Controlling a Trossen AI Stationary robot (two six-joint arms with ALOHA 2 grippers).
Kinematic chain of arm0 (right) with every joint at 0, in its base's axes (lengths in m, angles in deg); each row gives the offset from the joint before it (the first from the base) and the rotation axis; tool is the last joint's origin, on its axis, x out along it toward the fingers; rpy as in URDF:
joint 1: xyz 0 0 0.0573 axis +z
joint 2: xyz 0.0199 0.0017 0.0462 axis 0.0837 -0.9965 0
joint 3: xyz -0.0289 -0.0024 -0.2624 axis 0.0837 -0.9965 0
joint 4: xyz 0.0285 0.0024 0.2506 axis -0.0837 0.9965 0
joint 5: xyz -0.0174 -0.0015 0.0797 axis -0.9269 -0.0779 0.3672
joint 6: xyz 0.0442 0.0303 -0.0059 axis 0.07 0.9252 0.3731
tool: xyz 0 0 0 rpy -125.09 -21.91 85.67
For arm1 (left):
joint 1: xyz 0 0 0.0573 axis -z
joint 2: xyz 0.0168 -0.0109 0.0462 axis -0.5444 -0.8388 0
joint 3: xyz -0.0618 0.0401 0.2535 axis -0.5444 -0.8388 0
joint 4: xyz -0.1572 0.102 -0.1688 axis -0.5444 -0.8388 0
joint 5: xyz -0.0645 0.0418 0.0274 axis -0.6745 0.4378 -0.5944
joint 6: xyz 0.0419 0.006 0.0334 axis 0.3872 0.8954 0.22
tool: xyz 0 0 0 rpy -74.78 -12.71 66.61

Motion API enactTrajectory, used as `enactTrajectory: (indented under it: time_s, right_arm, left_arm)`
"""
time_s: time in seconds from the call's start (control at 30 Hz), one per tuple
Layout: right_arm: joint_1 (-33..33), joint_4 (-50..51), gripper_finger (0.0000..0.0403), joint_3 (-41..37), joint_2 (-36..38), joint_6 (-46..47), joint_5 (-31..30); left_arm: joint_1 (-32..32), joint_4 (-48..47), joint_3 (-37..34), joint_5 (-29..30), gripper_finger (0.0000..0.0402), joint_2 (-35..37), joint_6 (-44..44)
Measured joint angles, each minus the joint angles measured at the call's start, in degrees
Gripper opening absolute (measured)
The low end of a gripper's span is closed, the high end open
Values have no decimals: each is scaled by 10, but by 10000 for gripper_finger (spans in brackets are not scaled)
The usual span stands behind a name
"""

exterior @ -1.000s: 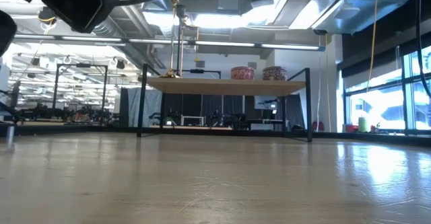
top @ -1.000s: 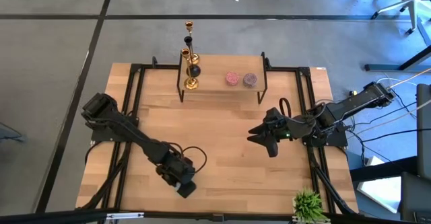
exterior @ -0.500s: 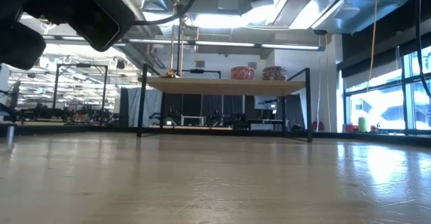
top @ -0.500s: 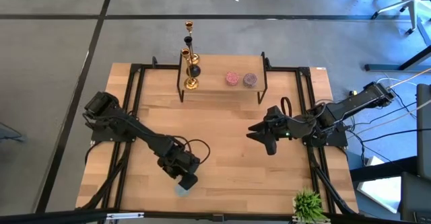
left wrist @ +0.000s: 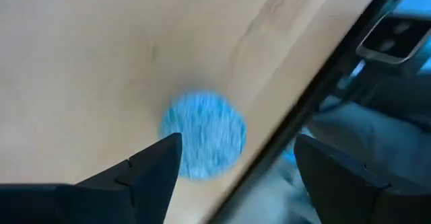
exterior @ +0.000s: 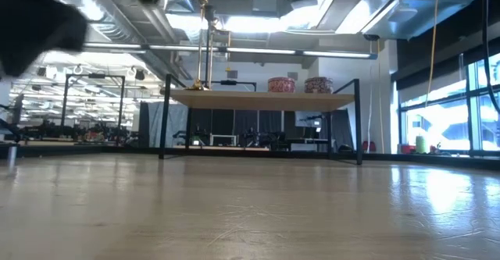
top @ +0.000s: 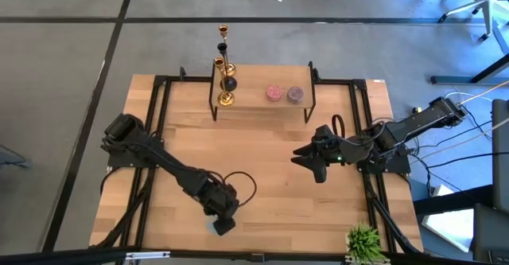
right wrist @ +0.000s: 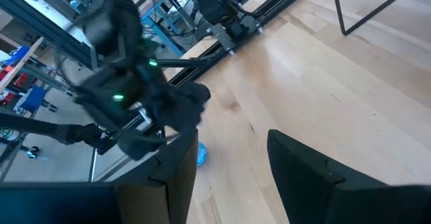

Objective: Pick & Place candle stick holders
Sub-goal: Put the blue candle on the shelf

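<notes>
Two gold candle stick holders (top: 225,66) stand by their round bases on the left end of a raised wooden shelf (top: 254,106) at the table's far side; the low view shows them upright (exterior: 205,41). My left gripper (top: 222,224) hangs near the table's near edge, far from them. It is open, pointing steeply down over a small blue round disc (left wrist: 202,135) that lies flat on the table, with its fingers (left wrist: 145,173) well above the disc without touching it. My right gripper (top: 306,160) waits over the table's right half, open, with nothing between its fingers (right wrist: 316,177).
Two small round pink and mauve jars (top: 284,94) stand on the shelf's right half. Black frame rails (top: 151,138) run along the table's sides. A green plant (top: 363,241) sits at the near right corner. Bare wood lies between the shelf and both grippers.
My left gripper has moved a little toward the table's right and near edge and has rolled about its wrist. The blue disc, hidden under it a second ago, now shows beside its fingers. My right arm has kept still.
</notes>
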Motion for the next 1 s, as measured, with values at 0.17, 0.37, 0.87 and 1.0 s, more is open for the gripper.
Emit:
enactTrajectory:
  time_s: [0.17, 0.37, 0.87, 1.0]
  right_arm:
    - [0, 0, 183, 0, -1, 0, 2]
    - [0, 9, 183, 0, -1, 0, 7]
    - [0, 23, 183, 0, -2, 0, 6]
    - [0, 26, 183, 0, -2, 0, 6]
  left_arm:
    - [37, -97, 90, 162, 257, -10, 125]
    - [114, -235, 239, 256, 213, -93, 215]
    - [98, -404, 391, 222, 130, -234, 259]
    - [85, -399, 391, 194, 132, -234, 271]
